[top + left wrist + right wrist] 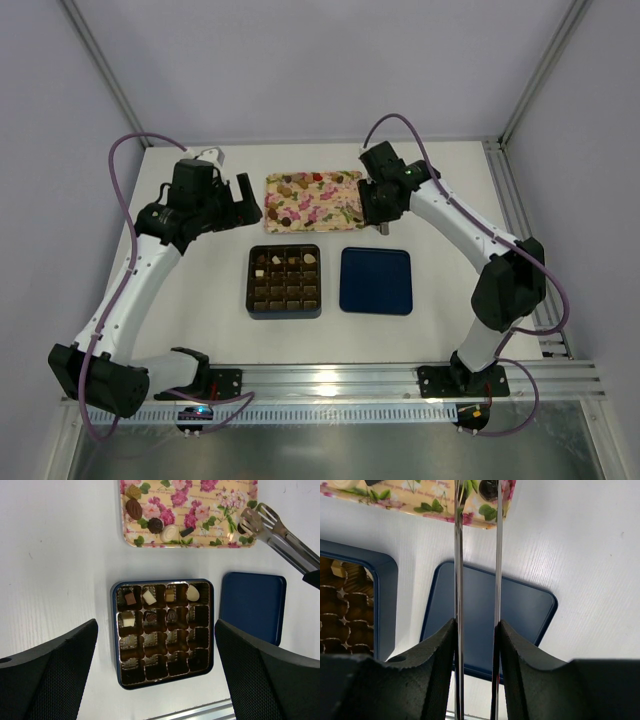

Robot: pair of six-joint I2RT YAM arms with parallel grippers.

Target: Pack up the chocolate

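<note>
The right gripper [476, 624] is clenching metal tongs [272, 527], whose tips are reaching over the near right corner of the floral tray [210, 505], beside a dark piece there. Most of the chocolate [155, 525] is lying at the tray's left end, and seven pieces are sitting in the far two rows of the gridded box [114, 630]. The left gripper [243, 203] is hanging released just left of the tray, holding nothing. The step looks like picking. Next, the tongs are needing to pinch one bonbon, clear the tray's rim and carry it nearward to a free cell. The navy lid [252, 607], right of the box, is leaving bare table between
</note>
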